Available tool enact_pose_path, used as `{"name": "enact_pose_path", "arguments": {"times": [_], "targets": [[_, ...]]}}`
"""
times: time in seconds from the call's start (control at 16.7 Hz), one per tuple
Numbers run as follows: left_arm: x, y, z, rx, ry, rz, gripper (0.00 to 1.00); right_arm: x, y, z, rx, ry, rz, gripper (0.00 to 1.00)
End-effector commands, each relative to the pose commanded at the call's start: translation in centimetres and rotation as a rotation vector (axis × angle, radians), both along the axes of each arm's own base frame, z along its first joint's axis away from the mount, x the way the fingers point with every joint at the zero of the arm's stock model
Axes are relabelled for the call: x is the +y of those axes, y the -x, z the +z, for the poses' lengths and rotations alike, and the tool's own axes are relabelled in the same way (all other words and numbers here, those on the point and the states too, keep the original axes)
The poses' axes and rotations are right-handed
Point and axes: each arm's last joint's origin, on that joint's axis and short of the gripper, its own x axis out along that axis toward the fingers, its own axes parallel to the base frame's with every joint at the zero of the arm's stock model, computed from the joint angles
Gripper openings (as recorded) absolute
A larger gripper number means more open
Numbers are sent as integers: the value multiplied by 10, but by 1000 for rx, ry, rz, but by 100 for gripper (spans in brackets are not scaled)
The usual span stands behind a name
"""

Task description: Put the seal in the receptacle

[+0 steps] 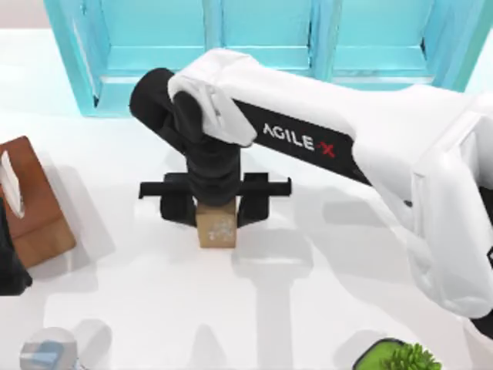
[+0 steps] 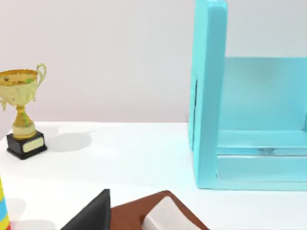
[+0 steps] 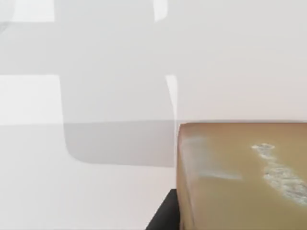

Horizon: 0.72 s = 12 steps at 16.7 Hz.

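The seal (image 1: 216,229), a small tan wooden block with a whitish carved mark, stands at the table's middle. My right gripper (image 1: 215,206) comes down over it from the right, its two black fingers (image 1: 177,208) pressed against the block's left and right sides. In the right wrist view the seal (image 3: 240,177) looms very close. The receptacle (image 1: 262,46), a teal unit with open compartments, stands along the back edge; the left wrist view shows one end of the receptacle (image 2: 208,96). My left gripper (image 1: 11,270) is parked at the far left edge.
A reddish-brown tissue box (image 1: 31,204) lies at the left, beside the left arm. A gold trophy (image 2: 21,115) stands further off. A greyish container (image 1: 48,351) sits at the front left and a green plant (image 1: 404,356) at the front right.
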Motion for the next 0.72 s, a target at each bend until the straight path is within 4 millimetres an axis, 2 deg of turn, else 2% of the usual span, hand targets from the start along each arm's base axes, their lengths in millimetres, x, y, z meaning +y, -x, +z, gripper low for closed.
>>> {"name": "enact_pose_path", "arguments": {"times": [0.48, 0.72], "targets": [[0, 0, 0, 0, 0, 0, 100, 2, 1, 2, 2, 1, 2, 0], [0, 0, 0, 0, 0, 0, 100, 6, -2, 24, 3, -1, 0, 0]]}}
